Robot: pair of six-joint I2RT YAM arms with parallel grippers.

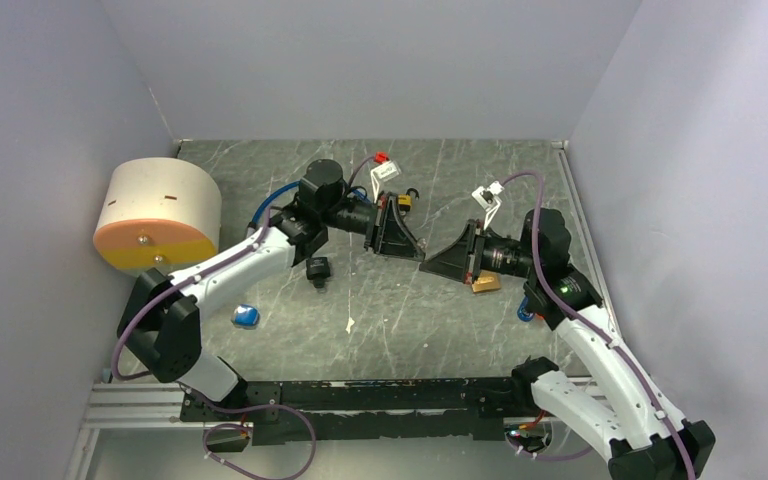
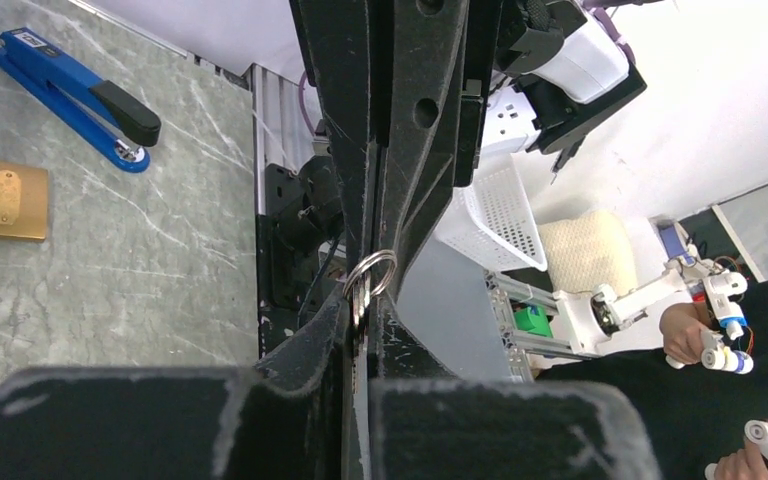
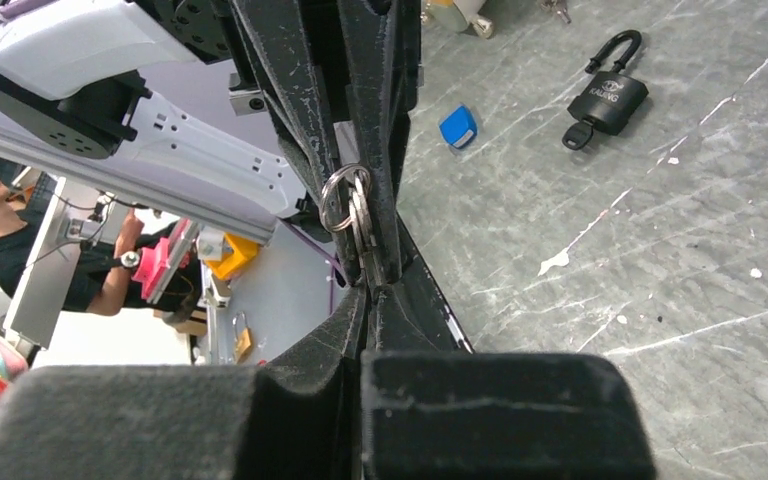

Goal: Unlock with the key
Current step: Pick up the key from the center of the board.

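The key ring (image 3: pixel 345 200) hangs above the middle of the bench (image 1: pixel 390 330), pinched where the two claws meet tip to tip, likely so one can pass it to the other. The left claw (image 2: pixel 356 308) and right claw (image 3: pixel 370 288) are both clamped narrow on its keys (which blade each grips is unclear). It is a plain steel split ring carrying thin flat keys. The black padlock (image 3: pixel 608 95) lies well apart.
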